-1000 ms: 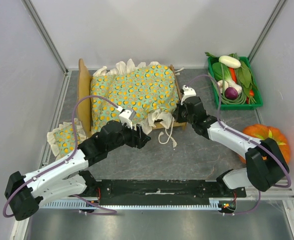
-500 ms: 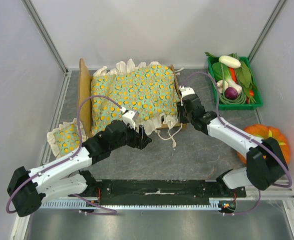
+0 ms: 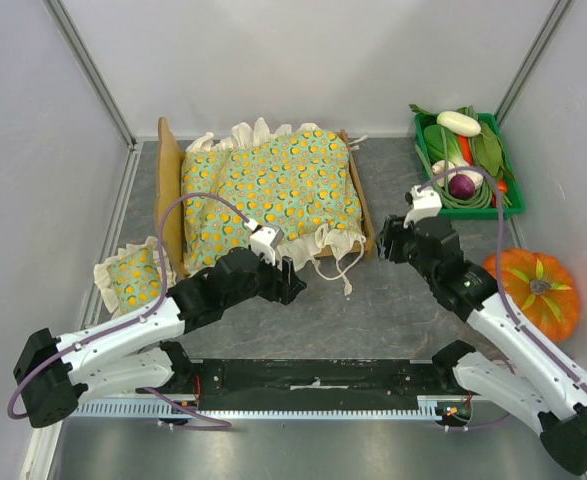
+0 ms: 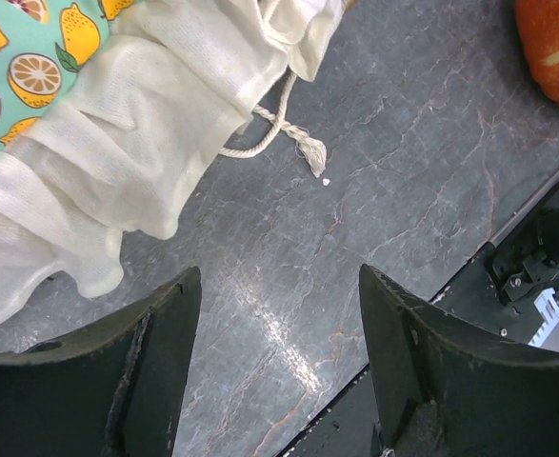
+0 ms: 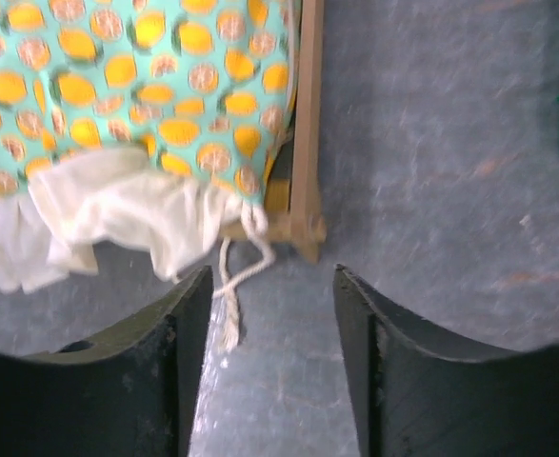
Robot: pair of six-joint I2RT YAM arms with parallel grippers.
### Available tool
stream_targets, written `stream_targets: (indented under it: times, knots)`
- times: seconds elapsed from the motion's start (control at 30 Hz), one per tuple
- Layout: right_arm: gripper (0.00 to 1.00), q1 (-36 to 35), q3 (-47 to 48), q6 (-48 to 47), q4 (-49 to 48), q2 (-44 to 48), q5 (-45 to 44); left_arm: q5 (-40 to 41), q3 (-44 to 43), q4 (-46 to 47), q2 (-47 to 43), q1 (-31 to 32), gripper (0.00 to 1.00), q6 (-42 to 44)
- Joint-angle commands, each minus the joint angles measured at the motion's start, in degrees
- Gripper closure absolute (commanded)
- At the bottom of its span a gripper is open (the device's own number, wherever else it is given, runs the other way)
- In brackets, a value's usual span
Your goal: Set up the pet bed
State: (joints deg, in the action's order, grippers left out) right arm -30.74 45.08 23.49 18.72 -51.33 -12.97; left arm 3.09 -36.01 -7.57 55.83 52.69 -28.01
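Note:
The pet bed (image 3: 366, 208) is a light-wood frame with its tall headboard (image 3: 165, 190) at the left end. A green orange-dotted cushion (image 3: 273, 185) covers it, and the white frill (image 3: 323, 240) and cord (image 3: 343, 275) hang over the near rail. My left gripper (image 3: 291, 284) hovers open just in front of that frill (image 4: 136, 162), nothing between its fingers (image 4: 117, 381). My right gripper (image 3: 386, 244) stands open to the right of the bed's near right corner (image 5: 308, 224), holding nothing. The cord end (image 5: 229, 309) lies on the table near its left finger (image 5: 165, 362).
A small matching pillow (image 3: 133, 280) lies on the table left of the headboard. A green crate of vegetables (image 3: 470, 165) stands at the back right. An orange pumpkin (image 3: 533, 290) sits at the right, close to my right arm. Grey walls close in three sides.
My right gripper has opened, let go at the cushion's right corner and drawn back to the right. The cushion has settled inside the frame. My left gripper has barely moved.

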Motion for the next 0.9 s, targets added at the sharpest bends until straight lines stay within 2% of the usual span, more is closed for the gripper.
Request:
stream_targets:
  times: [0.0,0.13,0.23,0.5,0.63,0.7,0.83,0.87]
  knots:
    - [0.42,-1.3,-10.2,7.0,0.8,1.8,7.5,6.1,-1.2,1.5,0.5,2.7,0.27,2.4]
    - [0.42,-9.6,-15.6,11.6,-4.6,-0.1,5.1,8.2,-1.0,2.5,0.1,3.4,0.27,1.8]
    - [0.42,-12.1,-17.6,13.4,-9.9,-4.0,3.3,8.2,-0.6,2.9,-0.7,3.7,0.27,1.1]
    - [0.39,-12.5,-17.8,13.2,-23.2,-19.1,0.8,8.1,1.3,3.1,-2.7,3.7,0.27,-0.7]
    - [0.44,-13.0,-17.0,13.2,-25.0,-25.2,-1.1,8.3,1.9,2.9,-4.0,3.7,0.27,-1.1]
    - [0.51,-13.0,-16.6,13.0,-24.5,-26.7,-1.8,8.5,2.1,2.7,-4.4,3.7,0.27,-1.3]
    - [0.83,-13.8,-17.2,13.3,-24.5,-28.9,-1.5,8.7,2.3,2.7,-4.6,3.7,0.27,-1.3]
    - [1.00,-13.9,-17.0,13.3,-23.6,-28.7,-1.4,8.6,2.4,2.7,-4.5,3.7,0.27,-1.3]
